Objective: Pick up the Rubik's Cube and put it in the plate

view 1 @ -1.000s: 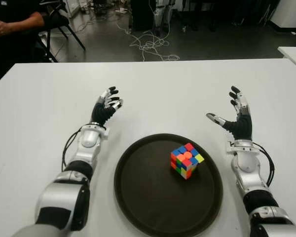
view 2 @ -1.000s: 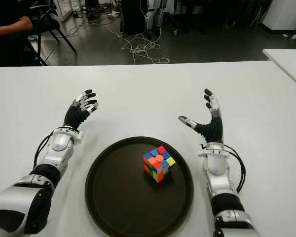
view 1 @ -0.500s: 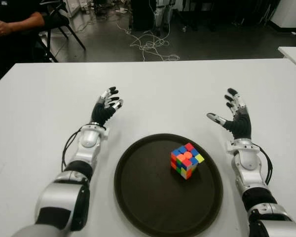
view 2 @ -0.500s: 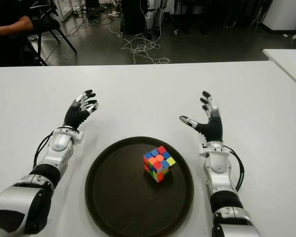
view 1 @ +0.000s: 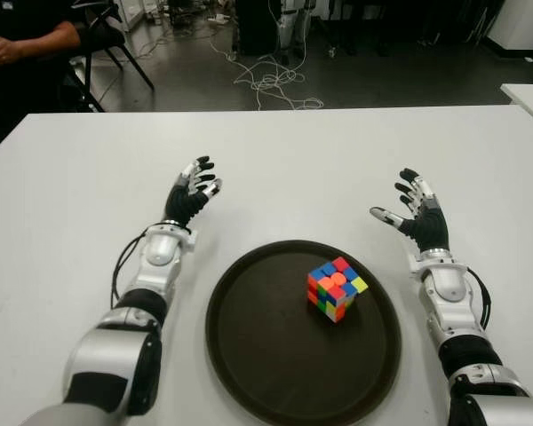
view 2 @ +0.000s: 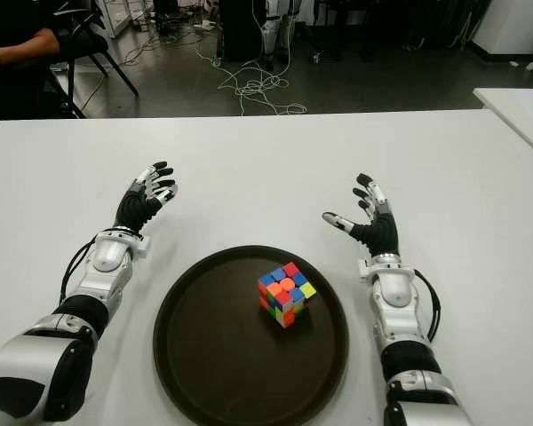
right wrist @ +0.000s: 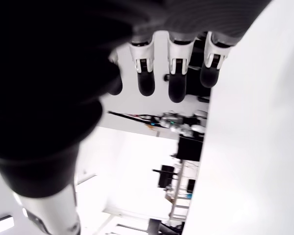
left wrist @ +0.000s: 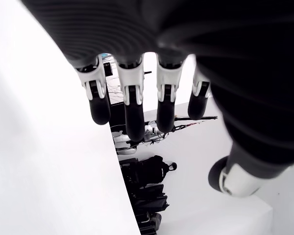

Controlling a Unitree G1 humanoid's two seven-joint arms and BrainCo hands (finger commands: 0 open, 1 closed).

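Note:
The Rubik's Cube stands inside the dark round plate, right of the plate's middle. No hand touches it. My right hand shows just beyond the plate's right rim, fingers spread and empty, thumb pointing toward the plate. My left hand shows beyond the plate's left rim over the white table, fingers relaxed and holding nothing. Both wrist views show only extended fingers and fingers with nothing between them.
A person in dark clothes sits at the far left beyond the table. Cables lie on the floor past the far edge. Another white table's corner shows at the right.
My right hand has come down and tilted forward, its fingers now closer to the table. The cube, the plate and my left hand have not moved.

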